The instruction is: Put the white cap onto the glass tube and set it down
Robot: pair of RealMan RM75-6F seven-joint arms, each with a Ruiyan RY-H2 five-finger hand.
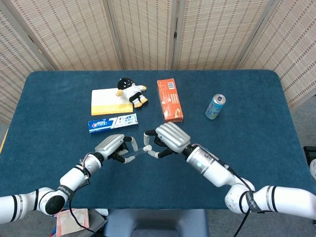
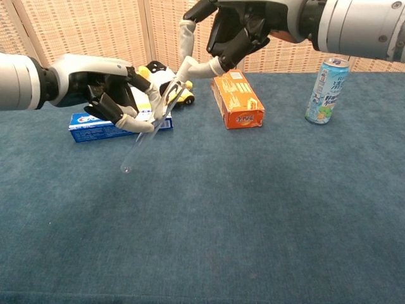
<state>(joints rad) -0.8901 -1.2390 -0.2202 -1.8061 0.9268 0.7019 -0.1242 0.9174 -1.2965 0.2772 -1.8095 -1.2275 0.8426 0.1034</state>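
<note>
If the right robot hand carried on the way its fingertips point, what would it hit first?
Probably the upper end of the glass tube that the left robot hand holds tilted; the right robot hand already sits right at that end. Depth is uncertain.

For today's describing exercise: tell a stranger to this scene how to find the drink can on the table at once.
Start with the blue table and go to its right side, away from the two hands. The drink can stands there upright and alone, to the right of the orange box. It is the only round, light blue thing; its neighbours are flat boxes and a small doll.
</note>
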